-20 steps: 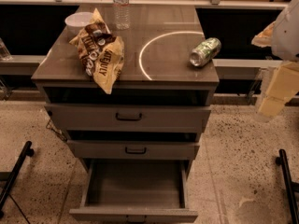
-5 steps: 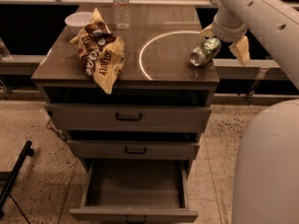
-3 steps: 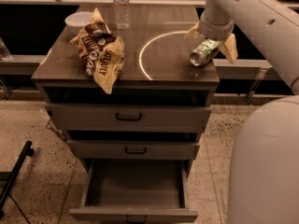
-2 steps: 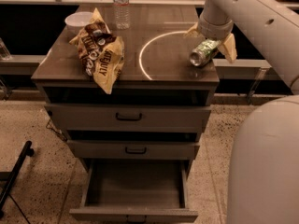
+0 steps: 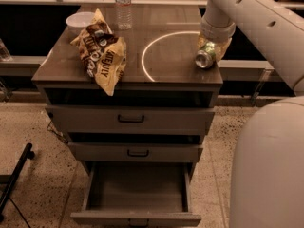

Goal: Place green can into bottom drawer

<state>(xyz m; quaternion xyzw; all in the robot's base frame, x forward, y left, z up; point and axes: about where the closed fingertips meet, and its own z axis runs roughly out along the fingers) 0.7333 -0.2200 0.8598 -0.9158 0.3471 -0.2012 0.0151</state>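
Green with pale markings, the can (image 5: 205, 58) lies on its side at the right edge of the grey-brown cabinet top (image 5: 175, 75), in the upper right of the frame. Its shiny silver end faces down and to the left. The gripper (image 5: 213, 48) has its tip directly over the can, reaching down from the top of the frame on a thick white arm (image 5: 251, 15), and its yellowish parts show on both sides of the can's far end. Whether the gripper has closed on the can or only straddles it cannot be told from this view. The can sits to the right of a white curved line marked on the top.

On the left of the top lies a crumpled yellow-and-brown chip bag (image 5: 102, 56), with a white bowl (image 5: 79, 20) behind it and a clear water bottle (image 5: 123, 4) standing upright at the back.

Below, two grey drawers are shut, the upper drawer (image 5: 85, 120) and the middle drawer (image 5: 99, 152), each with a black bar handle. The bottom drawer (image 5: 135, 218) is pulled out at the lower centre of the frame, well apart from the can. The robot's white body (image 5: 268, 170) fills the lower right corner.
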